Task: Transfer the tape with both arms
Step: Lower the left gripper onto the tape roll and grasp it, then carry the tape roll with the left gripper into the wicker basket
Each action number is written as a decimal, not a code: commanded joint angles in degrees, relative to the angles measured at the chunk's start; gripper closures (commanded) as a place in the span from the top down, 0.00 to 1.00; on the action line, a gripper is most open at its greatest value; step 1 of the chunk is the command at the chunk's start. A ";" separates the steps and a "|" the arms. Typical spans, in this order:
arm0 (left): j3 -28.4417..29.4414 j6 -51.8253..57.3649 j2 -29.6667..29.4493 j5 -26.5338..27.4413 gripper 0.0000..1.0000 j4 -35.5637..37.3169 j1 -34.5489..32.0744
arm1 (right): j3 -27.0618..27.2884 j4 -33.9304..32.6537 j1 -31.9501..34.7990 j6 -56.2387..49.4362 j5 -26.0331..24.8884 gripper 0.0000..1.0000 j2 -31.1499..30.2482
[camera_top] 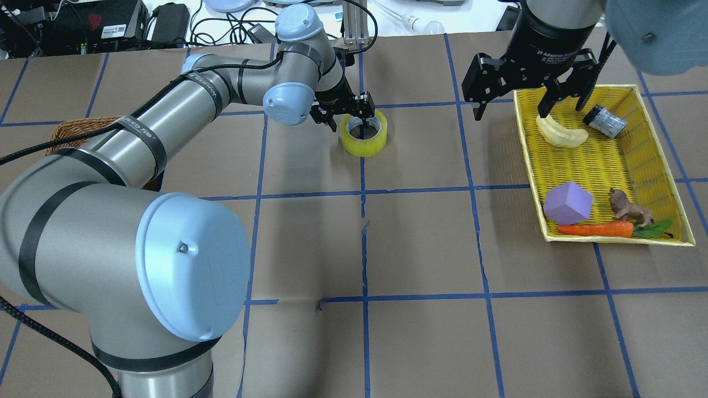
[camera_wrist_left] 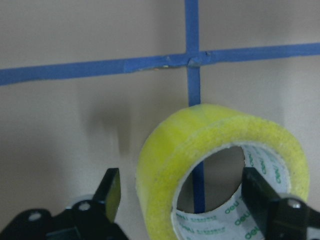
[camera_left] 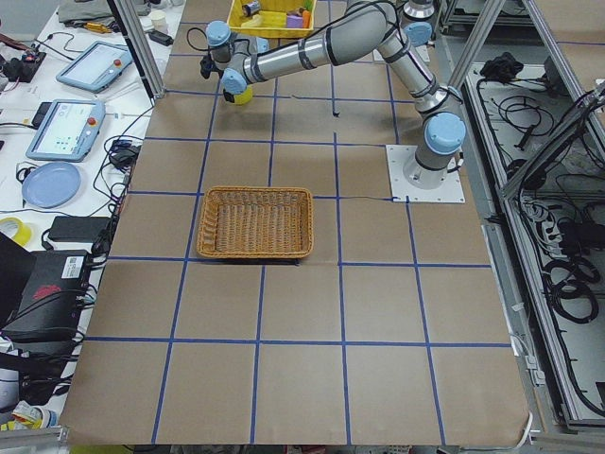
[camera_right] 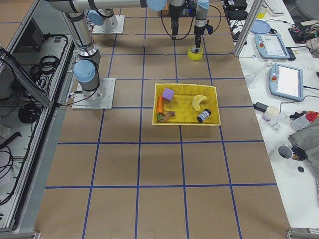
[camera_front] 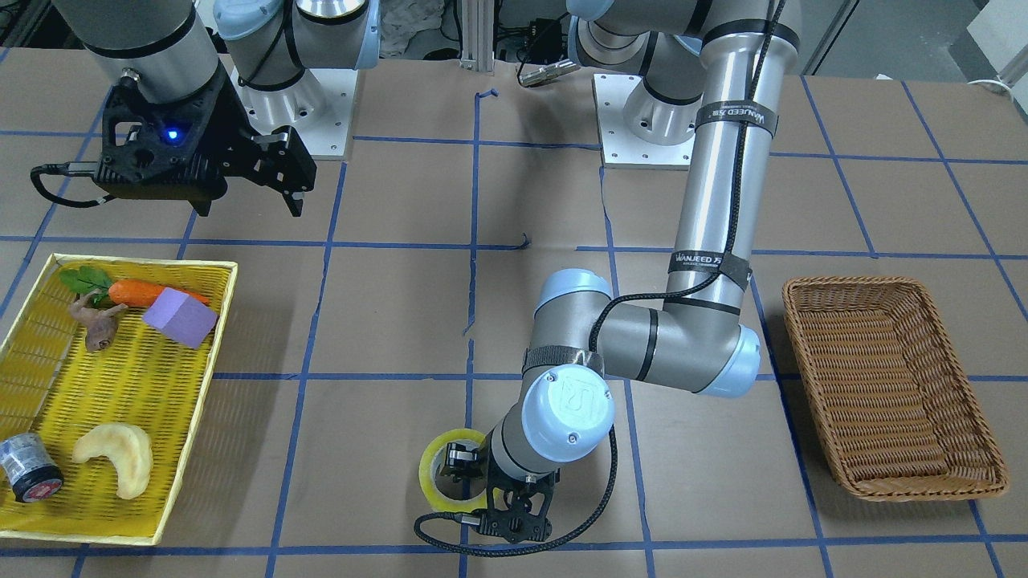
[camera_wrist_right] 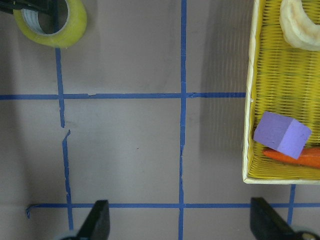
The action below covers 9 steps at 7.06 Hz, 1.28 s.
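Brown desk, blue-gridded. Left tool parted astride tape, one finger inside the core, one outside, not clamped. Right tool well to tape's right, spread wide, empty. Tape flat on desk, hole up.

Near one here is the left arm, reaching from its base plate way across the table with its tip right at the yellow tape, 1 brown basket sitting mid-table and 1 yellow tray at the far end.
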 commanded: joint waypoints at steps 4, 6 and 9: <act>-2.69 5.38 4.47 9.39 0.00 -2.21 1.51 | 0.00 0.22 0.00 0.00 -0.28 1.00 0.01; -2.69 12.37 9.81 9.15 0.00 -8.86 11.49 | 0.00 0.30 0.00 0.00 -0.28 1.00 -0.08; -3.39 21.81 16.94 13.68 0.00 -16.69 22.14 | 0.00 0.31 0.00 0.00 -0.28 1.00 0.01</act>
